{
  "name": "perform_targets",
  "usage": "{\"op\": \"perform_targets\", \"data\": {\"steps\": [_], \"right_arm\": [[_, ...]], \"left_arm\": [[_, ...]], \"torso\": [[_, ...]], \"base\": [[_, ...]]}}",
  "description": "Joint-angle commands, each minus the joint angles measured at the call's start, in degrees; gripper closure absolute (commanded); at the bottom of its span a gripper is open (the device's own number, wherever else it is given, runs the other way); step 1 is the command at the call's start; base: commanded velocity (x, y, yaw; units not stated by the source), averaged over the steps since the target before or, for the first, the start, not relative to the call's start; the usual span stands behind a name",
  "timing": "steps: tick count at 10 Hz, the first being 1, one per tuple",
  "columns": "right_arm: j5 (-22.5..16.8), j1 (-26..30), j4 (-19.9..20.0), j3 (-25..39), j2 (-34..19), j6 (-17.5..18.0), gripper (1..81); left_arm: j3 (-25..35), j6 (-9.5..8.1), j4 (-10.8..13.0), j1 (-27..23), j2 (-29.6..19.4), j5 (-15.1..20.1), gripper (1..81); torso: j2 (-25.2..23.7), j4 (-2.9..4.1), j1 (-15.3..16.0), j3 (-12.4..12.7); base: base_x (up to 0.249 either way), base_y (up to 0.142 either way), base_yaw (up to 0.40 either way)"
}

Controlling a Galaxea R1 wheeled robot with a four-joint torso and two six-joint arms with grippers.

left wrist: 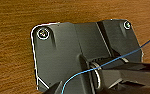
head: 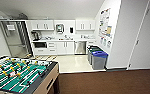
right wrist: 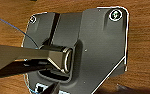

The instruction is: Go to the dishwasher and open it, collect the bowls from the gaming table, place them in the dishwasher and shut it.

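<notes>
**Kitchenette ahead, dishwasher closed**

We see the dishwasher (head: 80,47) far ahead under the counter, door closed, bins (head: 99,59) near its right. Foosball table (head: 18,75) sits near left. Brown wood-grain floor (left wrist: 13,50) under both wrists; jaws' state we cannot tell.

open floor to dishwasher (head: 80,47), foosball table (head: 21,75) near left, bins (head: 97,58) along right

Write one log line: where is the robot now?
place: brown wood-grain floor | ahead: kitchenette, dishwasher shut | near left: foosball table | right: bins
</notes>
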Motion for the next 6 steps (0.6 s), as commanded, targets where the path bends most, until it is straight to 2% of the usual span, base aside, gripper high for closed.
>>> {"op": "perform_targets", "data": {"steps": [1,2,6], "right_arm": [[-2.5,2.6,-0.3,-0.3,-1.0,-0.1,1.0],[-2.5,2.6,-0.3,-0.3,-0.9,-0.1,1.0],[-2.6,2.7,-0.5,-0.3,-0.4,-0.1,1.0]], "left_arm": [[0.1,0.32,0.0,-2.8,-0.6,2.0,1.0],[0.1,0.15,0.0,-2.8,-0.7,1.1,1.0],[0.1,0.15,-0.1,-2.8,-0.7,1.0,1.0]], "torso": [[0.0,0.0,0.0,0.0],[0.0,0.0,0.0,0.0],[0.0,0.0,0.0,0.0]], "base": [[0.117,0.0,0.0],[0.133,0.0,0.0],[0.133,0.0,0.0]]}}
